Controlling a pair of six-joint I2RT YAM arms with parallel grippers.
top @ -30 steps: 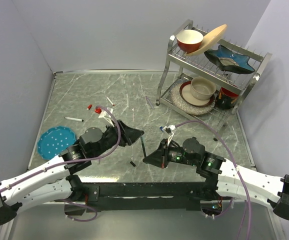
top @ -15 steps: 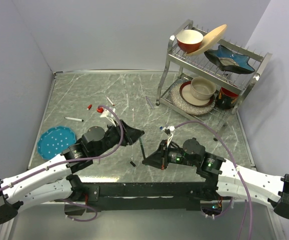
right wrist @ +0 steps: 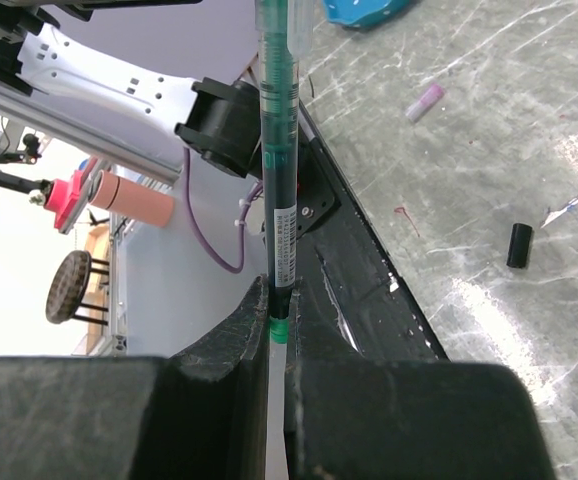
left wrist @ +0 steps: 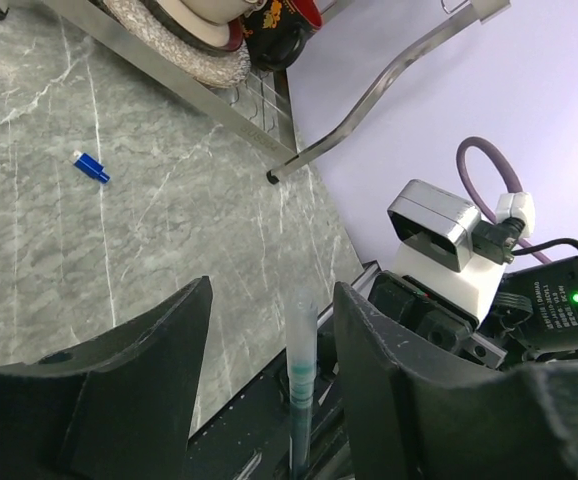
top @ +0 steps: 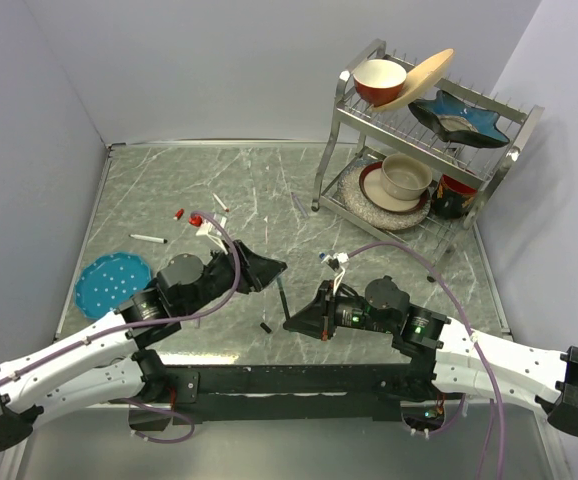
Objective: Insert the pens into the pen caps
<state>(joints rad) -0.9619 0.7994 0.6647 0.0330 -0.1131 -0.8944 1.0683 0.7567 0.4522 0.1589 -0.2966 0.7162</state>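
My right gripper [right wrist: 277, 295] [top: 291, 322] is shut on the lower end of a dark teal-green pen [right wrist: 277, 170] [top: 284, 298] that sticks out toward the left arm. The pen's far end [left wrist: 302, 340] is pale and translucent. It stands between the fingers of my left gripper [left wrist: 272, 292] [top: 269, 268], which is open and clear of it on both sides. A black cap [top: 266, 327] [right wrist: 519, 245] lies on the table just below the pen. A blue cap [top: 324, 257] [left wrist: 91, 167] lies to the right. A red cap [top: 180, 213] and two white pens [top: 149, 238] [top: 219, 203] lie at the back left.
A blue plate with white dots lies at the left edge. A metal dish rack [top: 424, 130] with bowls and plates fills the back right corner. A small pink piece [right wrist: 424, 100] lies on the marbled tabletop. Purple cables loop over both wrists.
Almost nothing: the left gripper shifted very slightly around the pen's end and its jaws stayed apart. The right gripper kept its hold on the pen.
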